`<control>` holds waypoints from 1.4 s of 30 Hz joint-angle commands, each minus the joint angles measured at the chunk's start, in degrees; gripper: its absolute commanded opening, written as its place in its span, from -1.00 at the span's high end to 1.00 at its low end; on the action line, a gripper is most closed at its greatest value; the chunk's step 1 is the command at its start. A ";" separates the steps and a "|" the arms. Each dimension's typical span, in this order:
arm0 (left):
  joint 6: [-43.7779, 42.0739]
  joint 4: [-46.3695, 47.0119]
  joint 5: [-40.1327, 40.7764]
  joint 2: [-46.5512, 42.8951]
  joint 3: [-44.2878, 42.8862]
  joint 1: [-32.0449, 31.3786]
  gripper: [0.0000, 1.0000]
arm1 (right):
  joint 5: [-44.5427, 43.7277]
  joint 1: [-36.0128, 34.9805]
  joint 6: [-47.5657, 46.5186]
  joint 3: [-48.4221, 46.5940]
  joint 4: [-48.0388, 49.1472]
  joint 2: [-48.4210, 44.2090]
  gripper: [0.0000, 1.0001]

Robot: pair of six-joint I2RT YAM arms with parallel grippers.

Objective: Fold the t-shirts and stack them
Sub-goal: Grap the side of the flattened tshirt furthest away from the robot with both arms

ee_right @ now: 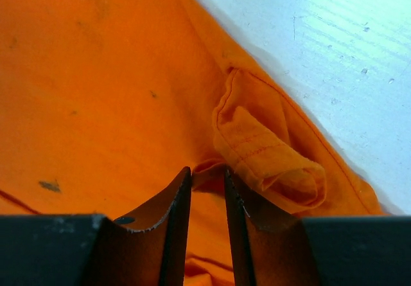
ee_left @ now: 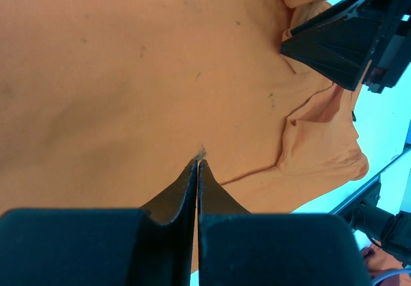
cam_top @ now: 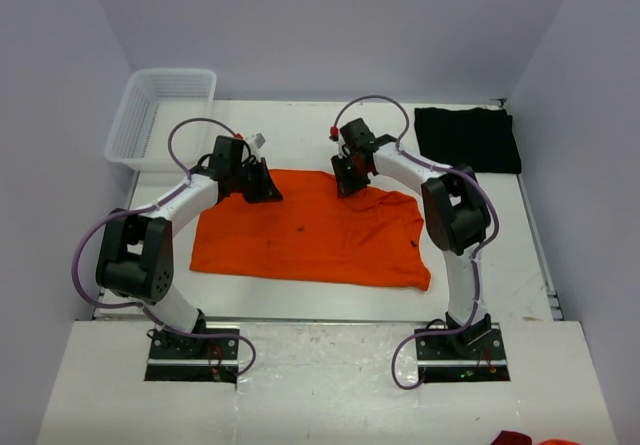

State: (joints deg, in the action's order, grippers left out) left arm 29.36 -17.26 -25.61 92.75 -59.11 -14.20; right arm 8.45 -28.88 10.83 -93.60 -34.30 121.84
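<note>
Spread on the bench point(cam_top: 300, 140), the orange t-shirt point(cam_top: 310, 233) lies under the closed, empty left claw while the right claw is closing on it at its far edge.

A white mesh basket point(cam_top: 160, 115) stood upright at the far left corner of the white table point(cam_top: 300, 130), on my left side. Plain pale walls point(cam_top: 330, 25) closed in the back and both sides. Nearer than the table lay a white board point(cam_top: 320, 395), and at its near right edge something red and orange point(cam_top: 535, 438) showed, cut off by the frame. Up close on my right, the bare tabletop carried faint scratches and specks.
</note>
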 commanded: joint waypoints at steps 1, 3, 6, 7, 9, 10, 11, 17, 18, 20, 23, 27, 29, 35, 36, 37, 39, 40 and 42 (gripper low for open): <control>-0.63 2.14 -2.17 -2.13 0.58 0.57 1.00 | -1.41 -0.38 0.86 -0.44 -0.41 1.03 0.43; -0.62 2.23 -2.34 -2.31 0.66 0.66 1.00 | -1.59 -0.38 1.21 -0.53 -0.76 1.38 0.46; -0.62 2.40 -2.52 -2.40 0.66 0.84 1.00 | -1.68 -0.38 1.56 -0.35 -0.59 1.29 0.50; -0.54 2.40 -2.78 -2.40 0.66 0.84 1.00 | -2.20 -0.38 1.65 -0.27 -0.59 1.21 0.53; -0.45 2.58 -2.87 -2.40 0.84 0.75 1.00 | -2.38 -0.38 1.83 0.00 -0.33 0.86 0.60; -0.45 2.67 -2.96 -2.40 0.84 0.84 1.00 | -2.64 -0.38 1.83 -0.18 -0.32 0.85 0.64; -0.45 2.75 -2.96 -2.31 0.93 0.84 1.00 | -2.65 -0.38 2.00 -0.18 -0.32 0.77 0.68; -0.45 3.02 -2.00 -1.70 1.19 0.92 1.00 | -3.70 -0.38 2.27 -0.53 -0.24 -0.29 1.00; -0.36 2.93 -1.56 -1.70 1.28 0.92 1.00 | -4.05 -0.38 2.27 -0.53 -0.32 -0.55 1.00; -0.27 2.58 0.81 -1.52 1.19 0.92 1.00 | -4.66 -0.30 2.18 -0.35 -0.24 -1.69 1.00; 0.25 1.09 6.52 -1.78 0.67 0.92 1.00 | -5.19 -0.38 2.00 0.35 0.03 -4.15 1.00; 0.26 -2.68 13.73 -1.08 -2.66 0.92 1.00 | -6.51 -0.30 2.18 0.53 -0.50 -6.88 1.00; -0.10 -4.36 17.51 -0.47 -4.60 0.92 0.93 | -7.30 -0.38 1.56 -0.09 -1.11 -8.10 1.00; -0.45 -7.88 23.23 4.36 -11.81 1.01 0.40 | -8.36 -0.30 0.68 -1.76 -3.31 -9.69 1.00; -0.71 -9.10 23.67 5.15 -14.34 1.10 0.37 | -8.36 -0.30 0.34 -1.93 -3.83 -9.52 1.00; -1.15 -9.98 24.54 6.20 -15.93 1.19 0.30 | -8.36 -0.21 0.25 -2.28 -3.93 -9.43 1.00; -2.02 -11.82 25.34 9.19 -20.24 1.54 0.25 | -11.34 -0.12 0.16 -2.46 -4.36 -9.43 1.00; -2.29 -12.53 27.78 10.33 -21.73 1.71 0.22 | -11.96 0.23 0.24 -2.72 -4.54 -9.43 1.00; -3.25 -15.25 28.50 13.94 -26.39 2.59 0.21 | -13.19 0.67 0.42 -3.25 -5.15 -9.52 1.00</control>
State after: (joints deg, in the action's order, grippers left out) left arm 28.40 -28.16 -1.63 103.77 -80.09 -13.10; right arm -1.04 -28.77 11.90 -93.95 -37.52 114.67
